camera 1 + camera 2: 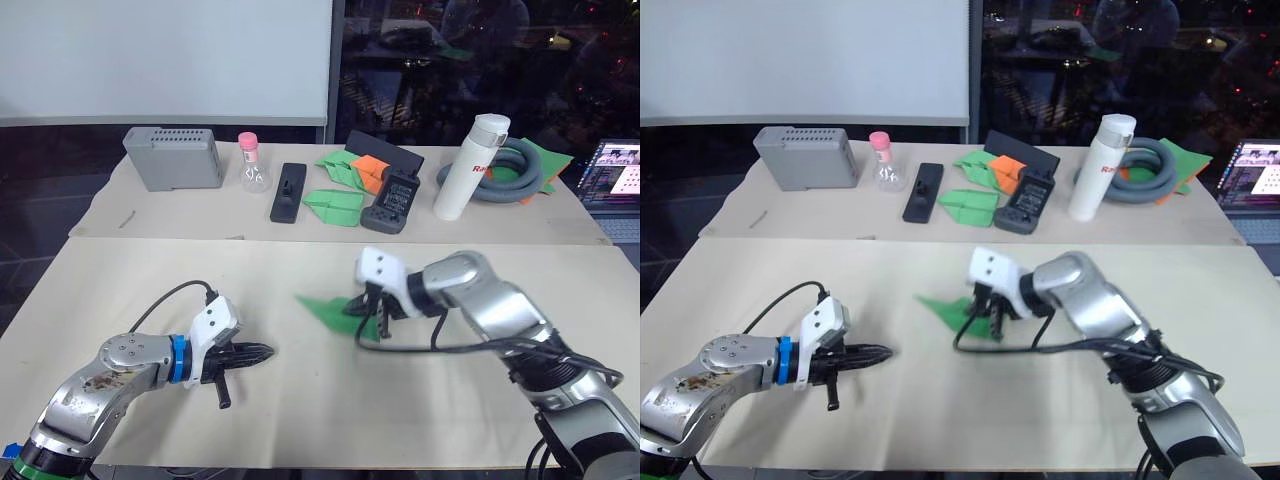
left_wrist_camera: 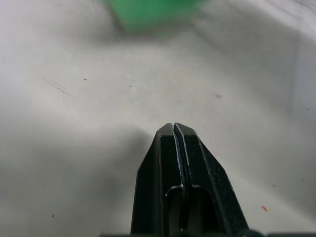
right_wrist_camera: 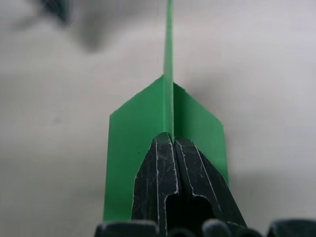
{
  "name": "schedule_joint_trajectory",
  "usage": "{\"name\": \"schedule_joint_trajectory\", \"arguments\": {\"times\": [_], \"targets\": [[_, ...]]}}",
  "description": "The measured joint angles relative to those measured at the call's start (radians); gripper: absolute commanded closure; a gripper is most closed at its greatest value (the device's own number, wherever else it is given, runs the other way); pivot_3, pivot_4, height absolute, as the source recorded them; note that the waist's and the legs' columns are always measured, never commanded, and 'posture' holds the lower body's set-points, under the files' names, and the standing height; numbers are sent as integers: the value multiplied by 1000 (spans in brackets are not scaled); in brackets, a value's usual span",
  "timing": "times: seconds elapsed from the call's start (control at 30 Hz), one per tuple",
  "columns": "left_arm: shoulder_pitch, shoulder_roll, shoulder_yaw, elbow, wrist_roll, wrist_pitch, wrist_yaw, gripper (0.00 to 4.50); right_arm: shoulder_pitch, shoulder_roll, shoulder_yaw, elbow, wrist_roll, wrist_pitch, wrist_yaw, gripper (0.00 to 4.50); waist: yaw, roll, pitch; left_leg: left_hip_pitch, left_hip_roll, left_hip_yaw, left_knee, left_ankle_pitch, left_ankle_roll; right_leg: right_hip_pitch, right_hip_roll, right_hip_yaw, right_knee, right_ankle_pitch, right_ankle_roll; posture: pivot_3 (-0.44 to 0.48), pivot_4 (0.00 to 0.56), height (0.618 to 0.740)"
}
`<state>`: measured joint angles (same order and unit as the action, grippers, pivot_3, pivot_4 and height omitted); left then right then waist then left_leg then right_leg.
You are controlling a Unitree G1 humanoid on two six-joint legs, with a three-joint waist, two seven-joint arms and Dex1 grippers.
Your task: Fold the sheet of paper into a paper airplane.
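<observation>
Right gripper [image 3: 173, 139]: clenched on the upright ridge of the paper airplane [image 3: 148, 148], whose wings spread to either side of the fingers.
Paper airplane: on the near table [image 1: 300, 400], nose pointing away from the right gripper.
Left gripper [image 1: 262, 352]: pressed closed, holding nothing, well apart from the plane.

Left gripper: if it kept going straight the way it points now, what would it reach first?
Probably the paper airplane. The left gripper, shut and empty, points across bare table toward that green paper, which the right gripper pinches by its upright ridge. Whether its height matches the paper's is unclear.
</observation>
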<state>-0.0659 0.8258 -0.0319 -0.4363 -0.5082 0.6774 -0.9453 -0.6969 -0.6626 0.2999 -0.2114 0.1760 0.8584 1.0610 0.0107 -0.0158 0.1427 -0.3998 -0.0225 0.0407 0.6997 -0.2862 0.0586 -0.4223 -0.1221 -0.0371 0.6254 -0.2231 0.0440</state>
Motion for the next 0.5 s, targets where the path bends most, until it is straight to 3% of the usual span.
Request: {"name": "schedule_joint_trajectory", "arguments": {"times": [0.17, 0.33, 0.5], "targets": [[-50, -19, -42, 50, 14, -21, -21, 4500, 15, -96, -194, 184, 13, 26, -85, 4449, 3, 0, 0, -1, -2, 1, 0, 0, 1, 1, -1, 0, 0, 0, 0, 0, 150, 740], [-93, -43, -74, 81, 32, -33, -32, 4500, -17, -182, -360, 525, -19, -34, -248, 4449, -1, 0, 0, 0, -1, 2, -1, 0, 2, 1, -1, 1, 0, 0, 0, 0, 150, 740], [-107, -53, -91, 106, 46, -62, -37, 4500, -80, -206, -406, 840, -55, -152, -342, 4449, -17, 0, 0, 0, 0, 4, -2, 1, 1, 1, 0, 2, -1, 0, 0, 0, 150, 740]]}}
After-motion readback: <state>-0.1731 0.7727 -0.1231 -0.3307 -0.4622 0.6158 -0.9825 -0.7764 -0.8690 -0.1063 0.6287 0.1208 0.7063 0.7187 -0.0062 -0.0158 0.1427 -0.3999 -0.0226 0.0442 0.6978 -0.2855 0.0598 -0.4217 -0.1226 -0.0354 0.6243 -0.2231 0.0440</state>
